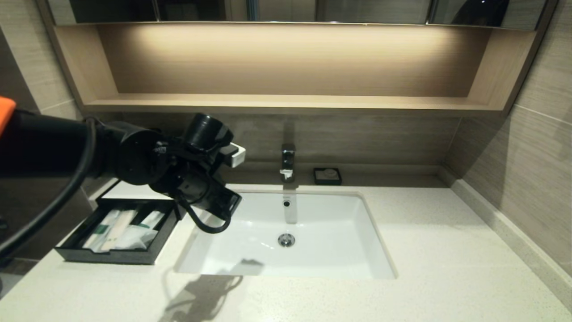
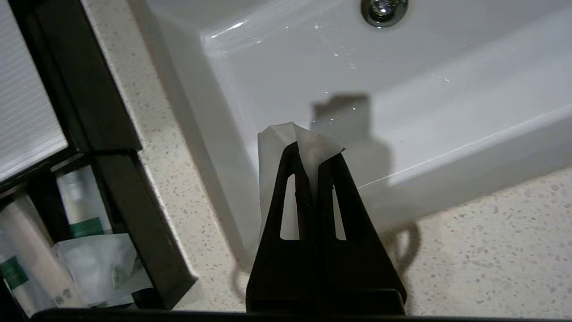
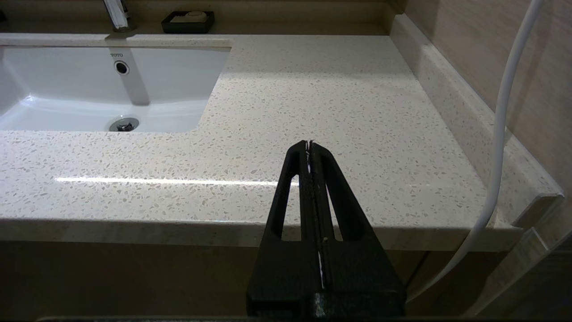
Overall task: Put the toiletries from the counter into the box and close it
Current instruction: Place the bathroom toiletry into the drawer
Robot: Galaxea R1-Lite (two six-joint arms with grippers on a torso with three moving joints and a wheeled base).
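My left gripper (image 2: 315, 154) is shut on a pale translucent wrapped packet (image 2: 279, 147), which sticks out past the fingertips. It hangs over the left wall of the white sink (image 2: 402, 89), beside the box. In the head view the left gripper (image 1: 225, 202) is just right of the black box's open drawer tray (image 1: 111, 256). The tray holds several wrapped toiletries (image 1: 120, 230), among them a packet with a green band (image 2: 82, 210) and a square sachet (image 2: 96, 264). The box's white top (image 1: 129, 190) lies behind the drawer. My right gripper (image 3: 309, 144) is shut and empty at the counter's front right edge.
The speckled cream counter (image 1: 447, 250) surrounds the sink (image 1: 313, 259). A chrome faucet (image 1: 288, 161) and a small black square dish (image 1: 327, 176) stand at the back wall. A wall runs along the counter's right side. A white cable (image 3: 500, 134) hangs near the right gripper.
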